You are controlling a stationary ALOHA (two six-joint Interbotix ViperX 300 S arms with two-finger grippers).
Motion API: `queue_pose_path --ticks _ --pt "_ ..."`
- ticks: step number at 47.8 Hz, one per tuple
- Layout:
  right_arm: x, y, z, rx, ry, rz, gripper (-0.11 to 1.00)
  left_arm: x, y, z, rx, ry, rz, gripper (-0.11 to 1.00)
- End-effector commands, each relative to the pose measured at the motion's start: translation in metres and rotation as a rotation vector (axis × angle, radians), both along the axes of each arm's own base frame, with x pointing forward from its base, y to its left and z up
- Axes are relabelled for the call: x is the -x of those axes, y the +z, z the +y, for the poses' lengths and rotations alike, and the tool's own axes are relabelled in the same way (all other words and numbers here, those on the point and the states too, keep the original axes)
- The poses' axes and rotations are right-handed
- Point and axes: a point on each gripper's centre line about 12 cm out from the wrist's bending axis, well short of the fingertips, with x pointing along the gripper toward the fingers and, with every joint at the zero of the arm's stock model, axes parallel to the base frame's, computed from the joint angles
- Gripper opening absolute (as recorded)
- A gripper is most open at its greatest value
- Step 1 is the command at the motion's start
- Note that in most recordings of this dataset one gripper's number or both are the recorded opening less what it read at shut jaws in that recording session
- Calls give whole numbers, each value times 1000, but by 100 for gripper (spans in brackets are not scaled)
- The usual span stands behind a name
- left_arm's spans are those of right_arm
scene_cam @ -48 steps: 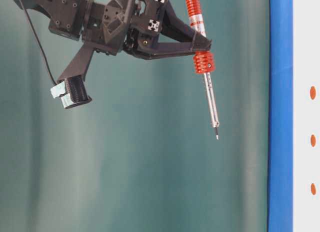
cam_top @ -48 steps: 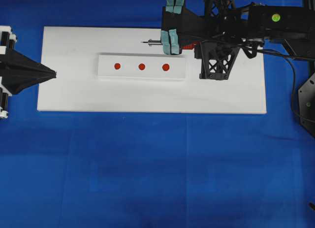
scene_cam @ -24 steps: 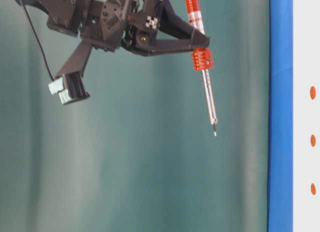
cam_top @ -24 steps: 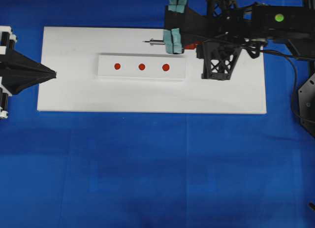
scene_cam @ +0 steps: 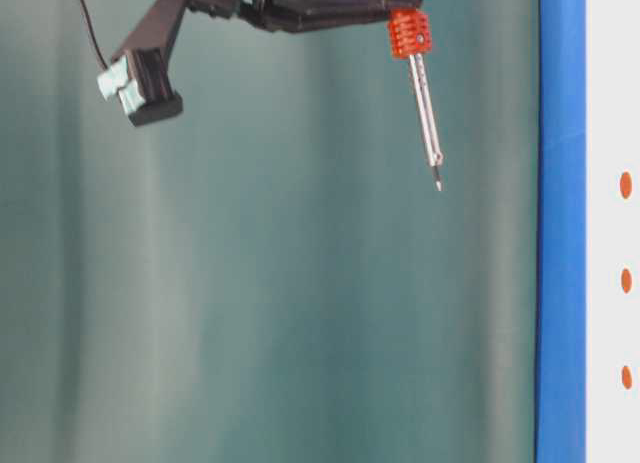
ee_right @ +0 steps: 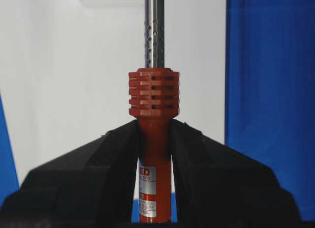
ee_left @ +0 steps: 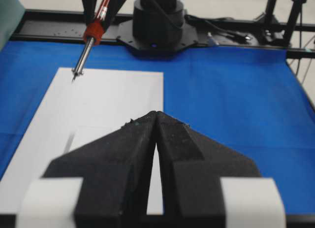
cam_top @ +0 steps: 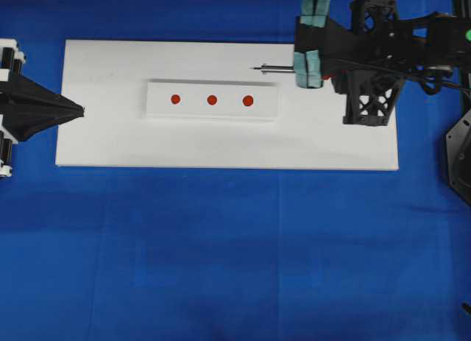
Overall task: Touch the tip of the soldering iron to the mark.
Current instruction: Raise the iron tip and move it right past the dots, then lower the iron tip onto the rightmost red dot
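Observation:
My right gripper is shut on the red-orange handle of the soldering iron, just behind its ribbed collar. The silver shaft points left in the overhead view. Its tip hangs in the air above the white board, behind and a little right of the rightmost mark. Two more red marks lie on the same raised white strip. The table-level view shows the tip well off the board. My left gripper is shut and empty at the board's left edge.
Blue cloth covers the table around the board. The right arm's black frame and teal-padded parts hang over the board's back right corner. A black cord trails off to the right. The right arm's base stands at the far end.
The right arm has carried the iron to the right in the overhead view, so the tip now lies right of the rightmost mark. The left gripper has not moved.

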Motion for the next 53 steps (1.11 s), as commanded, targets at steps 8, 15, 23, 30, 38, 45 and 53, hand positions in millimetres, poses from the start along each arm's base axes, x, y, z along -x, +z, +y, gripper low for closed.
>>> queue_pose_path --ticks 8,15,23,30,38,45,53 --pt "6 10 0 6 0 -34 6 -2 4 0 0 0 -9 2" --pt "5 10 0 5 0 -33 6 -2 3 0 -1 0 -8 2" --pt "5 9 0 4 1 -35 6 -1 4 0 -1 0 -11 2" --pt "5 8 1 3 -1 -30 6 -1 3 0 -1 0 -9 2" --pt "5 6 1 1 -1 -26 6 -1 4 0 -1 0 -11 2" --pt "5 -2 1 -7 -5 -6 6 -1 4 0 -1 0 -11 2" --pt "-3 -19 3 -31 2 4 6 -1 4 0 -1 0 -11 2"
